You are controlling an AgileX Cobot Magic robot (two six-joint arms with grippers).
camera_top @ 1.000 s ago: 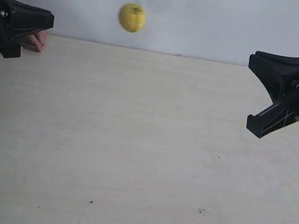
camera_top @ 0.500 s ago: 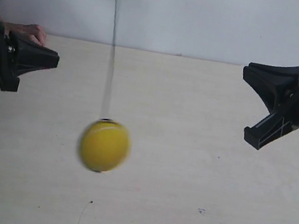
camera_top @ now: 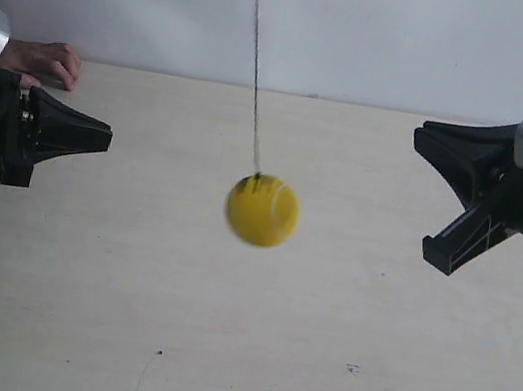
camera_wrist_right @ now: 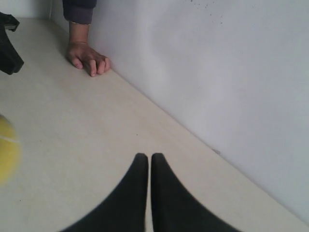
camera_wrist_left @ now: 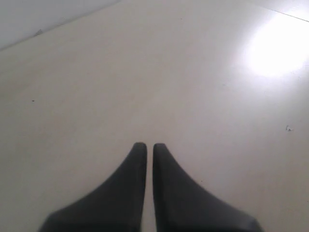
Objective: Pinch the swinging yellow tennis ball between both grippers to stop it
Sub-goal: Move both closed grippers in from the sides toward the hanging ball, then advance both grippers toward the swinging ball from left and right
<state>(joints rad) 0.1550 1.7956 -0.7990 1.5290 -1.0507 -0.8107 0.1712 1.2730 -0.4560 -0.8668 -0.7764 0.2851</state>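
Both pairs of jaws are clenched: the left gripper (camera_top: 104,138) sits well apart from the ball (camera_top: 263,210), which hangs blurred on its string (camera_top: 256,63) above the worktop (camera_top: 234,353), with the right gripper (camera_top: 421,140) opposite. Light and smooth, it would likely squirt aside unless pressed on opposite sides at mid-height.

Pale wood-grain counter (camera_top: 244,354), flecked with small dark specks (camera_top: 351,369) and lit by a bright glare patch (camera_wrist_left: 277,50), meets a plain whitish wall (camera_top: 401,38), where a person's bare hand (camera_top: 47,63), dark-sleeved, rests on the counter close to the wall.
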